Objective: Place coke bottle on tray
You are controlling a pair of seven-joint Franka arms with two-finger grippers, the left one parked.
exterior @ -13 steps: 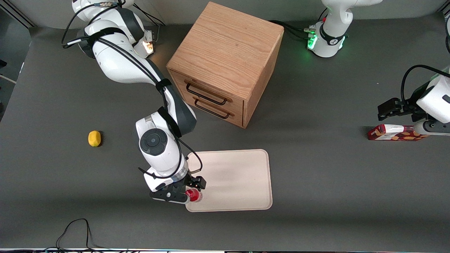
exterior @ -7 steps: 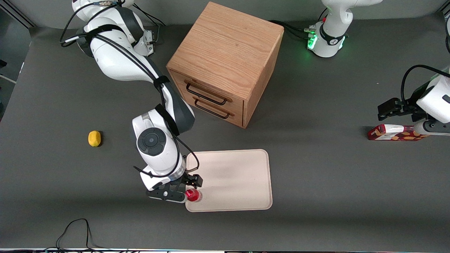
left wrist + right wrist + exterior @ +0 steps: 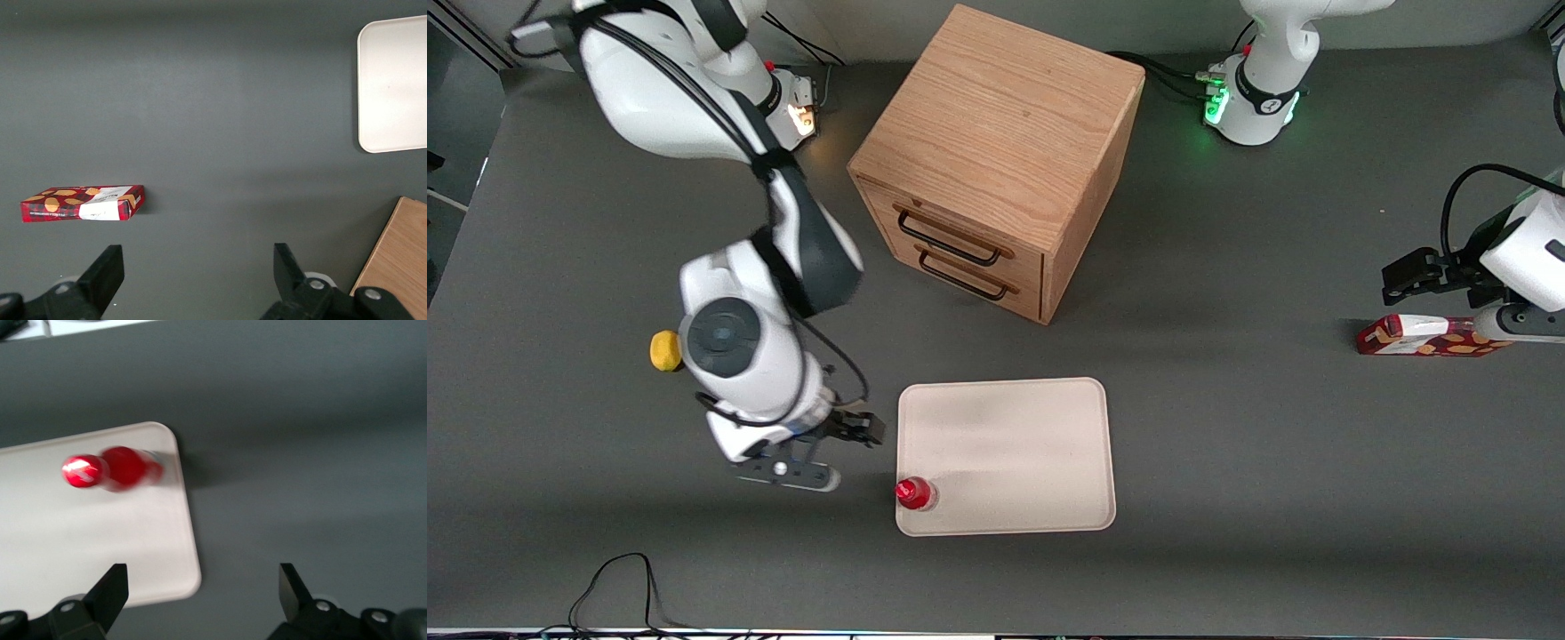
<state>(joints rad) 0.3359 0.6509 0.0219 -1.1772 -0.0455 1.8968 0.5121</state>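
I am seeing one coke bottle (image 3: 915,493) standing up on the one tray (image 3: 1014,444), in the tray's corner nearest the front camera, at the working arm's end. My gripper (image 3: 831,453) is hanging over the desk beside the tray with its fingers apart, holding nothing. One lemon (image 3: 663,350), one carton (image 3: 1427,336) and one wooden cabinet (image 3: 996,151) with two drawers are sitting on the desk too.

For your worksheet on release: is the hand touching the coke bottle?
Apart. The front view shows bare table between the open hand and the coke bottle, which stands on the tray.
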